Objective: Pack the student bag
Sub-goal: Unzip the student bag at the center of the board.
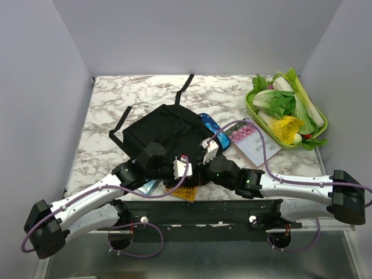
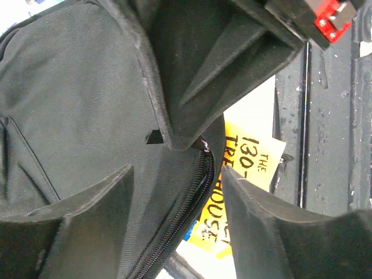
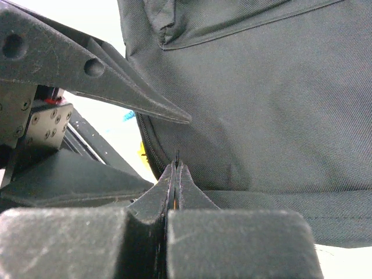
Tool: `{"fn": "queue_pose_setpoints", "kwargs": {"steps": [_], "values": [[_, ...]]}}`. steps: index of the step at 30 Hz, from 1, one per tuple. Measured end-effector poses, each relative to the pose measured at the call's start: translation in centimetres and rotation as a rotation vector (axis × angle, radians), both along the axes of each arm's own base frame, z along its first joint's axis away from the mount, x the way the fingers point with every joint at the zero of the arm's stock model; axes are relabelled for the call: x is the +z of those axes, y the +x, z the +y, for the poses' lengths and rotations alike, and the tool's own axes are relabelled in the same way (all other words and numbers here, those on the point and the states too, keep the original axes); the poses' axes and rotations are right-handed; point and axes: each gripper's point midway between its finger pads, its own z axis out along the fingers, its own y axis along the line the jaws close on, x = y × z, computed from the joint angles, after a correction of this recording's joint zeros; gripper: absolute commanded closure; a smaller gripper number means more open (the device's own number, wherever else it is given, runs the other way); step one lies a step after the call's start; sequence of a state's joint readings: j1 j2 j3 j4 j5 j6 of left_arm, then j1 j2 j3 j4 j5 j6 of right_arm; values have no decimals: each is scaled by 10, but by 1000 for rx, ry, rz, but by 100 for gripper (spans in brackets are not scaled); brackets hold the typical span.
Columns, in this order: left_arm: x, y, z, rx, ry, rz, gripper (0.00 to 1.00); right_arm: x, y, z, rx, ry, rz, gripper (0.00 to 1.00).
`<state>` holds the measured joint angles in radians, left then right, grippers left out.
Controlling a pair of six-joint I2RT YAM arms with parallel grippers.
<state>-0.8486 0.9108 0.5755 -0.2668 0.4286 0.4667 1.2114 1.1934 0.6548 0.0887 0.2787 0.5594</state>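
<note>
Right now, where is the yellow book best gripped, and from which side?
Take the yellow book by its exposed near edge, coming low from the arm-base side. It lies flat, its far part under the black backpack, so probably only that edge is free.

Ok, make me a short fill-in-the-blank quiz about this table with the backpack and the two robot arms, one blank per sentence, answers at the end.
1. The backpack lying on the marble table is ___ in colour.
2. The right claw, close to the backpack's zipper, is ___.
3. The tray holding the vegetables is ___.
4. The book sticking out from under the backpack has a ___ cover.
Missing words: black; shut; green; yellow.
</note>
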Motion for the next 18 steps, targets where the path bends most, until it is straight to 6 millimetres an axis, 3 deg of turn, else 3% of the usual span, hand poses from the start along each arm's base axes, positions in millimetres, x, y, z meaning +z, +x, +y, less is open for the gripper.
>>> {"fn": "queue_pose_setpoints", "kwargs": {"steps": [12,18], "values": [[-14,-17,6,-118,46,-16,25,-1,0,1,2,-2,4,99],[-21,-6,6,-67,40,-60,36,2,0,4,7,5,3,99]]}}
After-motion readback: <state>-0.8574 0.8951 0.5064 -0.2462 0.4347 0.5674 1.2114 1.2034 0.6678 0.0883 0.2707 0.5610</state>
